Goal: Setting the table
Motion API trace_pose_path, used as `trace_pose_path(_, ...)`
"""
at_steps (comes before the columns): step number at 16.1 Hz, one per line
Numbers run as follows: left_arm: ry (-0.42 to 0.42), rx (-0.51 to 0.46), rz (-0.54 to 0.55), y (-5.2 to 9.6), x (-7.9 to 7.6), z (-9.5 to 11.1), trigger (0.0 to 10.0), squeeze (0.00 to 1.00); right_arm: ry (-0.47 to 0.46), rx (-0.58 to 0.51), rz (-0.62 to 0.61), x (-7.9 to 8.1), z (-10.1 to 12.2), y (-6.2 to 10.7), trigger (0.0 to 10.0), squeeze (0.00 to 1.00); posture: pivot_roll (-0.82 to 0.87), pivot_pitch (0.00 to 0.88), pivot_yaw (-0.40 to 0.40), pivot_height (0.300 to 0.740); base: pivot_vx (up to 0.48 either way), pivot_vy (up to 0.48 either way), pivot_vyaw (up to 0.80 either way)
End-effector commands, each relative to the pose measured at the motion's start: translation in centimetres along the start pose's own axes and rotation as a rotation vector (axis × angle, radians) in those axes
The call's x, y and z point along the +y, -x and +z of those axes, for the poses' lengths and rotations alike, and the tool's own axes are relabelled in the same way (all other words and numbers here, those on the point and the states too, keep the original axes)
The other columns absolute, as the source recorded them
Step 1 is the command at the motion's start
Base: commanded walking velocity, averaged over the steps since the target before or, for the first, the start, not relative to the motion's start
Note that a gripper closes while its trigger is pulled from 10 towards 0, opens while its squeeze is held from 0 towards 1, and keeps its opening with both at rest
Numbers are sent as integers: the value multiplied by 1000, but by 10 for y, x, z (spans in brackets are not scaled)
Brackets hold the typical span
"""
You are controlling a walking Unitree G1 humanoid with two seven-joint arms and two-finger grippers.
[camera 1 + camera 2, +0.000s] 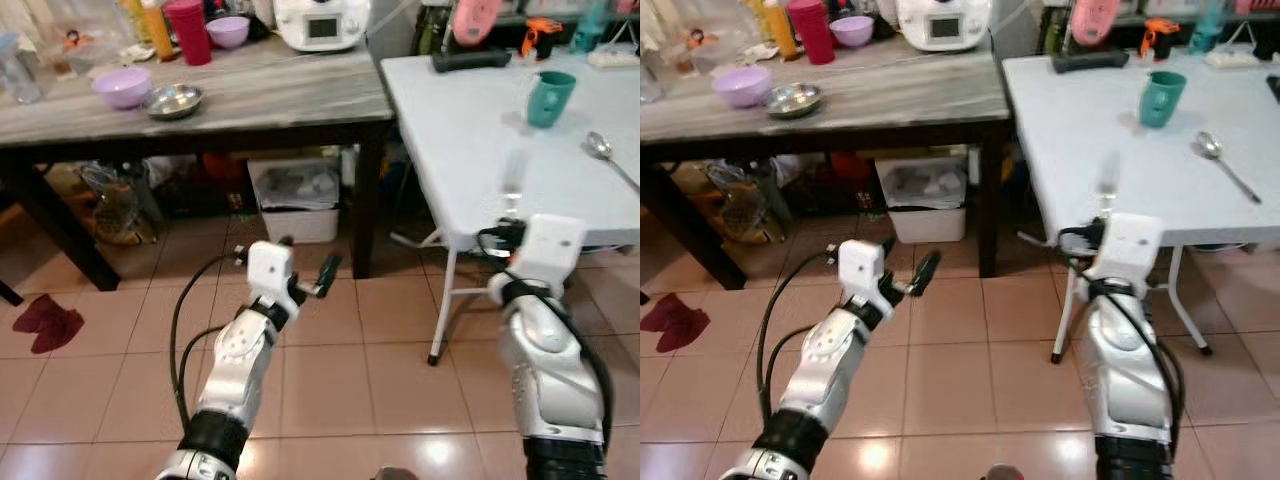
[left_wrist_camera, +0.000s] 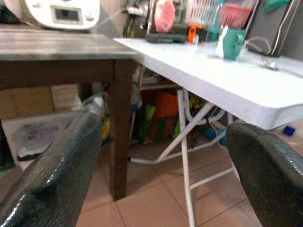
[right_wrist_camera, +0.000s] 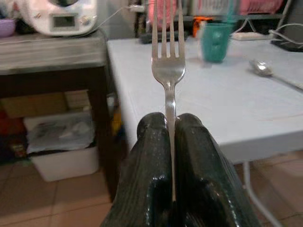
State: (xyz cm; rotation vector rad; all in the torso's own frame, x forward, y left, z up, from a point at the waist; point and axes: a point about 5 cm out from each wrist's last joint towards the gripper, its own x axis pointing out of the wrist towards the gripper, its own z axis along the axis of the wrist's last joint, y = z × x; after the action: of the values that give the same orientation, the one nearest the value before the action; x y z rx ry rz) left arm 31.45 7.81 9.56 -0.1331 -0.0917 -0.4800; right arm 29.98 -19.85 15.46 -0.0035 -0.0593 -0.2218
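Note:
My right gripper [image 3: 169, 120] is shut on a silver fork [image 3: 168, 61], held level with its tines pointing forward. It hovers just before the near edge of the white folding table [image 1: 470, 150]; the fork [image 1: 512, 182] looks blurred ahead of the wrist. On that table stand a teal cup [image 1: 549, 98] and, to its right, a metal spoon [image 1: 605, 152]. My left gripper [image 1: 325, 275] is open and holds nothing. It is raised to table height over the tiled floor, in front of the dark wooden table [image 1: 250, 95].
The wooden table carries a purple bowl [image 1: 123, 87], a steel bowl [image 1: 174, 100], a red cup [image 1: 188, 30] and a white appliance [image 1: 320, 22]. A white bin [image 1: 297, 200] sits beneath it. A red cloth [image 1: 48, 322] lies on the floor at the left.

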Motion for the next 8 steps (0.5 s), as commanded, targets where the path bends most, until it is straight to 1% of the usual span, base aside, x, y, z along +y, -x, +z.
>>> trace_pose_path(1,-8,8,35,5,9,-1,10000,0,-7,-21,34,12,5,1,10000,0,-324,59,40,740,0,476,0)
trace_pose_path(8,-2,8,50,4,9,-2,10000,0,-10,-25,39,12,4,1,10000,0,-323,65,40,740,0,478,0)
